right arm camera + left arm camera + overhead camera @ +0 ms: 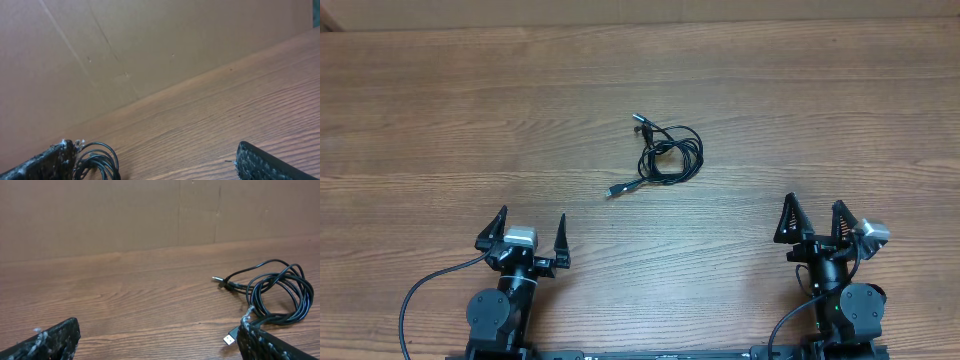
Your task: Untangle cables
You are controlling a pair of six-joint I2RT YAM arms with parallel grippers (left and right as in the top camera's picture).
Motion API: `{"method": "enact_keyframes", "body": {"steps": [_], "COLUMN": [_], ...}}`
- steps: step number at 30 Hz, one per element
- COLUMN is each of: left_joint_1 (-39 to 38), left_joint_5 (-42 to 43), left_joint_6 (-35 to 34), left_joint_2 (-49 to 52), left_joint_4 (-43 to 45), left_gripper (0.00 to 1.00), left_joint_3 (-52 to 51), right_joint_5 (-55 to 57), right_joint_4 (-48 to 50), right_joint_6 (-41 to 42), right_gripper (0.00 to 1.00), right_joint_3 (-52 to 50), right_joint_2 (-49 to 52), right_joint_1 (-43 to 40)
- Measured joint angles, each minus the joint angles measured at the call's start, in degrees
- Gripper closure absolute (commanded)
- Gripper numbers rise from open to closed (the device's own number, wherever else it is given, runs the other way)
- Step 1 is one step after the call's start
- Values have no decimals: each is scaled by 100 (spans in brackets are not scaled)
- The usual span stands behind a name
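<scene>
Cables (667,155): we see one tangled bundle lying on the worktop (440,120).
Left claw (533,212): released, holding nothing, well apart from it.
Right claw (813,201): released, holding nothing.

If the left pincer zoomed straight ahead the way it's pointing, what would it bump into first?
Probably nothing soon. The left pincer points across bare table, and the cables lie off to its right. The first thing straight ahead looks like the brown wall at the table's far edge.
</scene>
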Motion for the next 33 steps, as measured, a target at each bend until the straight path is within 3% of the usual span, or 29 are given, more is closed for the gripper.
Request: {"method": "enact_keyframes", "body": {"steps": [12,20,33], "left_joint_1": [0,0,0], "left_joint_5": [-337,-254,55], "left_joint_6": [-2,-157,-260], "left_joint_2": [0,0,-4], "left_joint_4": [861,1147,-356], "left_gripper": [0,0,0], "left_joint_3": [0,13,1694], "right_joint_5": [-251,-1204,-1615], "right_joint_4": [127,920,940], "right_joint_6": [-22,-713,-907], "right_gripper": [0,0,0], "right_joint_3": [0,0,354], "right_joint_2": [2,0,0], "right_joint_1": [0,0,2]}}
